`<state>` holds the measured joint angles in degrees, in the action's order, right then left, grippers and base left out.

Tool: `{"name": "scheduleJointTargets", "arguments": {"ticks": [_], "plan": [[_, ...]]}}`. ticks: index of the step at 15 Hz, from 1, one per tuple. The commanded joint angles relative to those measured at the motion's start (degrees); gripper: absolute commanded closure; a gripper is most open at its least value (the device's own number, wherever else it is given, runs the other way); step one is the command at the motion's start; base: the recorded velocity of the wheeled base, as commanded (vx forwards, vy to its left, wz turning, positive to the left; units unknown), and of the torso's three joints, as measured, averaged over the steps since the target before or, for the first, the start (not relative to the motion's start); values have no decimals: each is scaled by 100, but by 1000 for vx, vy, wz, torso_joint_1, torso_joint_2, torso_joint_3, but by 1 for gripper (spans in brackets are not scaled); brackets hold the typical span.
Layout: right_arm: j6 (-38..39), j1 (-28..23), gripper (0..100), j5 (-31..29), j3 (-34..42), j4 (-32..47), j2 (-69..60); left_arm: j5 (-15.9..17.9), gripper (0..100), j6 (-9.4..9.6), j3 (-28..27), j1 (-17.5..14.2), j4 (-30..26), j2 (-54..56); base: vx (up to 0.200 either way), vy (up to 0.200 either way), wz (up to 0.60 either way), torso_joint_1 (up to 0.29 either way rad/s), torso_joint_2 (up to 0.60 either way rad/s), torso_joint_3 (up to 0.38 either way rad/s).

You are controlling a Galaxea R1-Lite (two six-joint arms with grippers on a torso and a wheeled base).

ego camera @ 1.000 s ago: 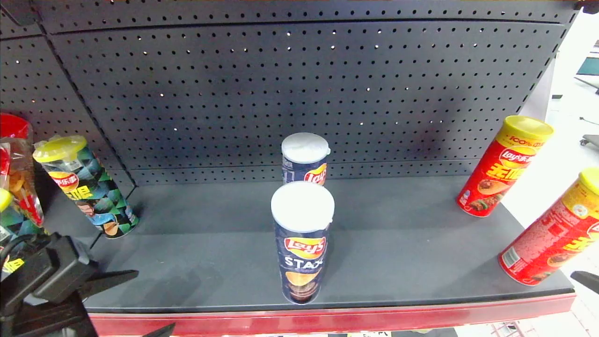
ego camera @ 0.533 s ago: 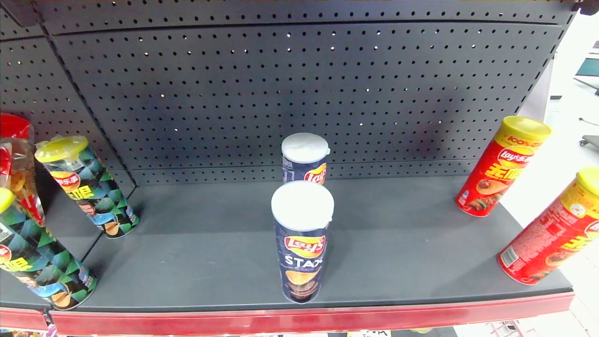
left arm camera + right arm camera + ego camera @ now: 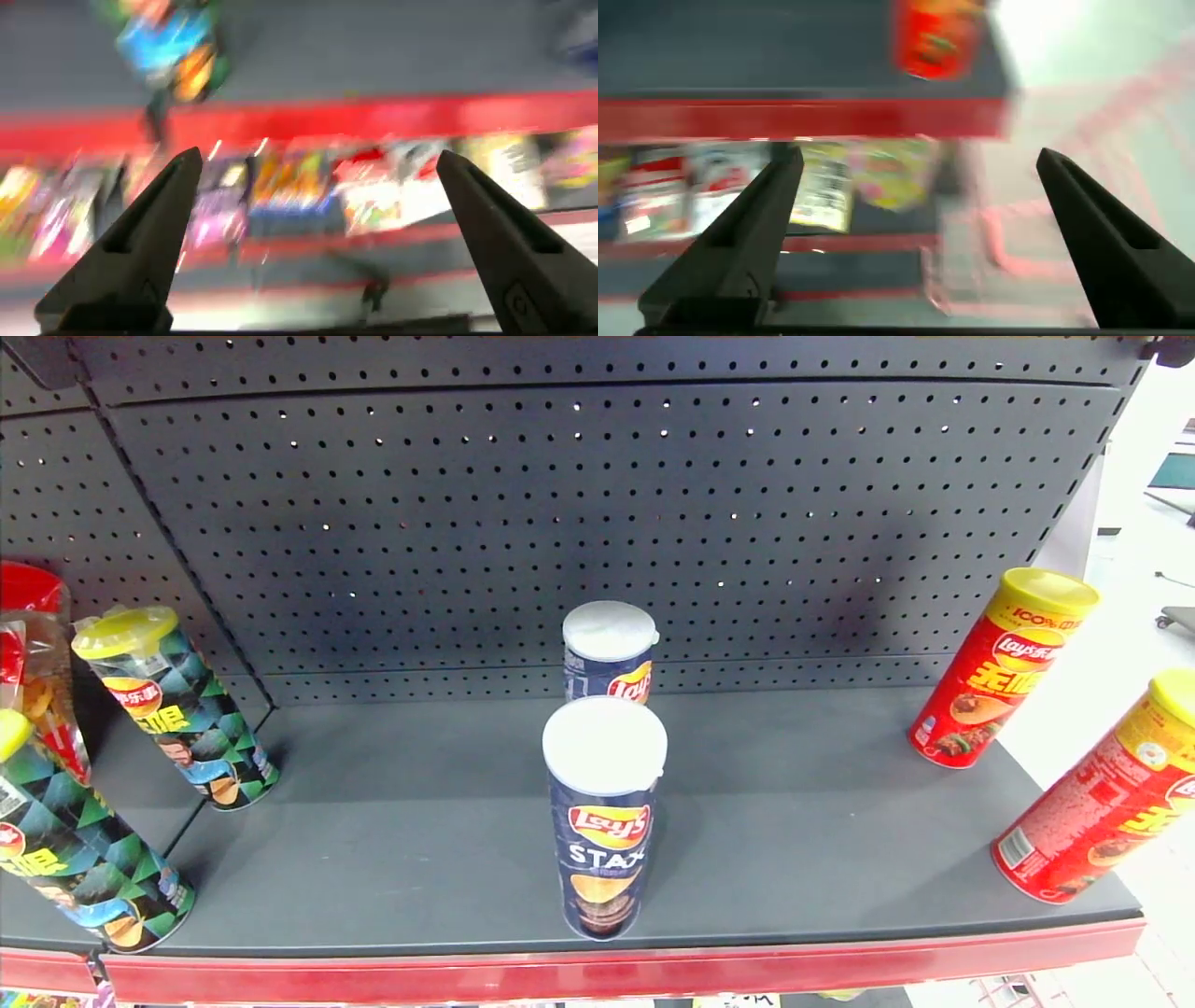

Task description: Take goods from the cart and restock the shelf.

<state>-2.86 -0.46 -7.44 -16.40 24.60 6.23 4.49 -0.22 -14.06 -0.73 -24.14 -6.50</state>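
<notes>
Your left tool (image 3: 318, 157) is hanging wide open with nothing between its fingers, facing the red edge (image 3: 308, 117) of the shelf from the front and from low down. Your right tool (image 3: 920, 152) is spread just as wide and is carrying nothing. It is facing that edge near the shelf's right end, where a red can (image 3: 934, 37) is standing above it.

On the shelf (image 3: 420, 821) two blue cans are standing upright in a file at the middle. The front can (image 3: 604, 821) is near the edge and the rear can (image 3: 609, 658) is just behind it, by the back panel. Two red cans are standing at the right end, and two patterned cans, back (image 3: 173, 709) and front (image 3: 75, 859), at the left.

I am judging the restocking as partly done: goods are sitting in place, but wide bare stretches are lying between the files. With both tools free, the next can is waiting to be fetched from the cart.
</notes>
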Motion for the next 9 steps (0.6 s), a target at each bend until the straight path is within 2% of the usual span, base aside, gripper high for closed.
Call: {"name": "scheduleJointTargets", "arguments": {"ticks": [1, 2, 3, 4, 5, 7, 9], "plan": [[-162, 81, 0, 1438, 576, -597, -623, 290, 0, 22, 237, 170, 322, 421, 0, 0, 0, 0, 0, 0], [-513, 46, 0, 1570, 875, -1159, -614, 641, 0, 66, 632, 143, 1051, 509, 0, 0, 0, 0, 0, 0], [-672, 46, 0, 1473, 1104, -1643, -614, 641, 0, 83, 896, 82, 1640, 650, 0, 0, 0, 0, 0, 0], [-469, 46, 0, 1297, 1350, -2161, -614, 378, 0, 83, 940, 82, 1711, 650, 0, 0, 0, 0, 0, 0], [119, 46, 0, 1007, 1525, -2548, -623, 26, 0, 75, 949, 82, 1719, 650, 0, 0, 0, 0, 0, 0], [330, 46, 0, 1042, 1534, -2592, -614, -27, 0, 75, 957, 82, 1719, 650, 0, 0, 0, 0, 0, 0], [348, 46, 0, 1517, 1552, -2592, -614, -79, 0, 92, 957, 82, 1728, 650, 0, 0, 0, 0, 0, 0]]}}
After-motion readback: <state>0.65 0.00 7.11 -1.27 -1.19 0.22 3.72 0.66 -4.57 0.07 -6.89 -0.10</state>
